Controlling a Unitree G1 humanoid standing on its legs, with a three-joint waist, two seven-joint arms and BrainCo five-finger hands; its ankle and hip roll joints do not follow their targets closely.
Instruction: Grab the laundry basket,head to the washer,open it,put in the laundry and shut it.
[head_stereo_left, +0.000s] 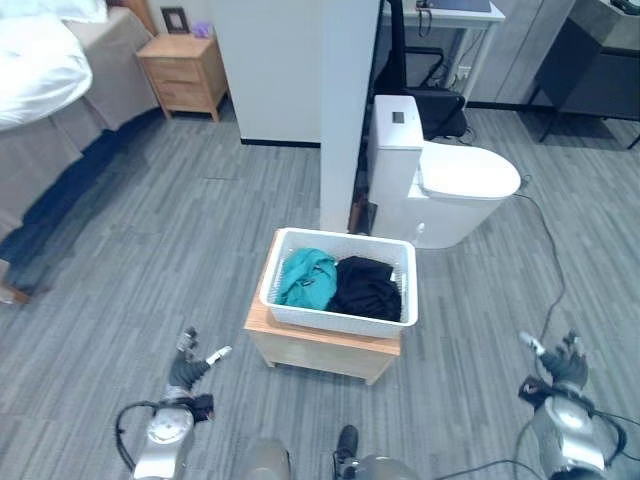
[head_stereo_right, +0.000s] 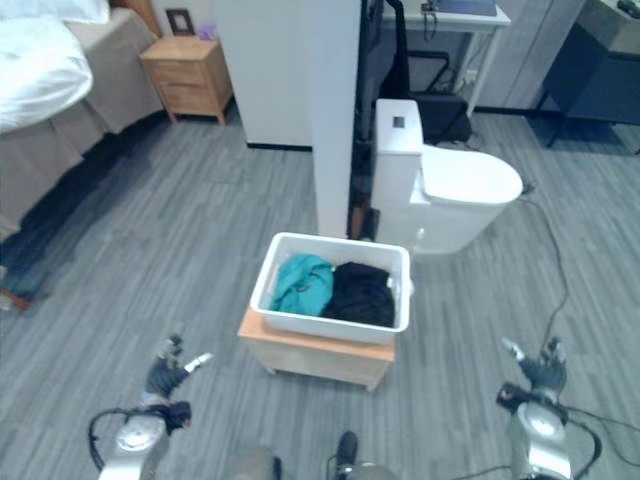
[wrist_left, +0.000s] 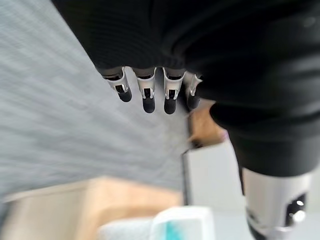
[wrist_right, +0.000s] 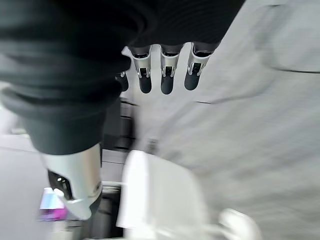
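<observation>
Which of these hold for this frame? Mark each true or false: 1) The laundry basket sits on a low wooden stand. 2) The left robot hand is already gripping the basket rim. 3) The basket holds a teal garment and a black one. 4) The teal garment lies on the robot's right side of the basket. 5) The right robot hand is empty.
1) True: the white laundry basket rests on the low wooden stand.
2) False: the left robot hand hangs open over the floor, apart from the basket.
3) True: a teal garment and a black garment lie inside.
4) False: it lies on the robot's left side; the black one is on the right.
5) True: the right robot hand is open and holds nothing.
</observation>
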